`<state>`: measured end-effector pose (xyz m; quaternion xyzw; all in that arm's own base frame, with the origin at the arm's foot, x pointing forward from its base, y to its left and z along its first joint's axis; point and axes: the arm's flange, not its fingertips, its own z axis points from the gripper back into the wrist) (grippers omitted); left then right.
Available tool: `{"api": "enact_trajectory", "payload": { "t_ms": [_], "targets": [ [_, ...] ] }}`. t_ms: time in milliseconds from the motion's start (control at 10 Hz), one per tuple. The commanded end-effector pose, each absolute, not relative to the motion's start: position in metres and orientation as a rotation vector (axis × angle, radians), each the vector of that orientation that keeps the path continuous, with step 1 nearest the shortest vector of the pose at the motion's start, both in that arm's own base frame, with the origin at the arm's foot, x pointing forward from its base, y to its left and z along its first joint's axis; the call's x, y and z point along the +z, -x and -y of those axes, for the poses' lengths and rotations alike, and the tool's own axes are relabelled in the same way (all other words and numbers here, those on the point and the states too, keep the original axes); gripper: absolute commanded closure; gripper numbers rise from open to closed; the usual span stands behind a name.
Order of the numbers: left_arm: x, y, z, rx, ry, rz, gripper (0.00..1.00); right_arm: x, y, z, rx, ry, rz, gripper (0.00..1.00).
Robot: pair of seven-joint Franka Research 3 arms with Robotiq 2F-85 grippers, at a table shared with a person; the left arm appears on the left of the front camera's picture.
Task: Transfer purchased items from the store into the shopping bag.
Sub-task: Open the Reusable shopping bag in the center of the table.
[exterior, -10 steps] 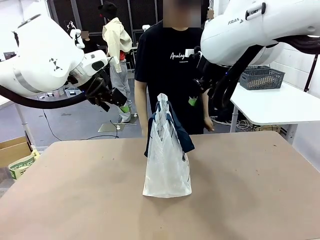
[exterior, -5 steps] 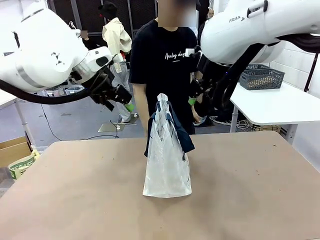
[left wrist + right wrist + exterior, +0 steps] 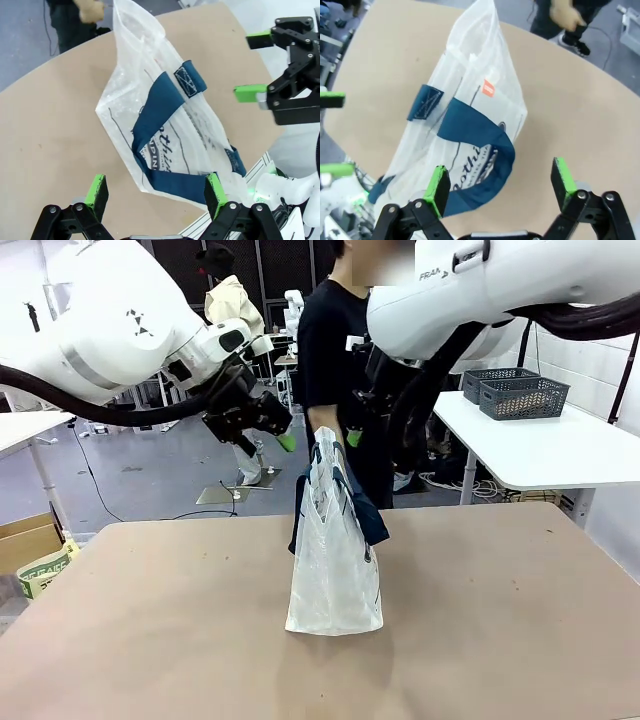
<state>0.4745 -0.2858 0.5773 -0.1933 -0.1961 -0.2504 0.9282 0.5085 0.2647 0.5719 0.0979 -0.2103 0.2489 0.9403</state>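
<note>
What lies inside the tall translucent whitish plastic shopping bag [image 3: 335, 570] with navy strap handles cannot be told, as the plastic is too cloudy to see through. In both wrist views a strap [image 3: 160, 107] covers part of its navy print [image 3: 167, 150], so the print cannot be read whole. A small orange tag [image 3: 488, 88] on the bag is too small to read. The person's hand [image 3: 567, 14] is blurred at the top edge. In the front view the right gripper [image 3: 356, 425] shows one green pad [image 3: 352, 437]. Its black fingers merge with the person's black T-shirt [image 3: 325, 340] behind.

Shopping bag [image 3: 334, 570] stands on table [image 3: 150, 640].
</note>
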Motion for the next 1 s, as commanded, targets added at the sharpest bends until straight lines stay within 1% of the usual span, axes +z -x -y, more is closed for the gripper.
{"api": "enact_trajectory", "payload": {
  "t_ms": [0,700,900],
  "targets": [
    [0.582,-0.475,0.294,-0.546,0.434,0.393,0.0,0.569,-0.517,-0.277,0.493,-0.227,0.421,0.0],
    [0.566,-0.474,0.314,-0.581,0.48,0.345,0.0,0.561,-0.525,-0.295,0.476,-0.322,0.431,0.0],
    [0.56,-0.474,0.317,-0.591,0.493,0.324,0.0,0.557,-0.523,-0.301,0.496,-0.319,0.413,0.0]
  ]
}}
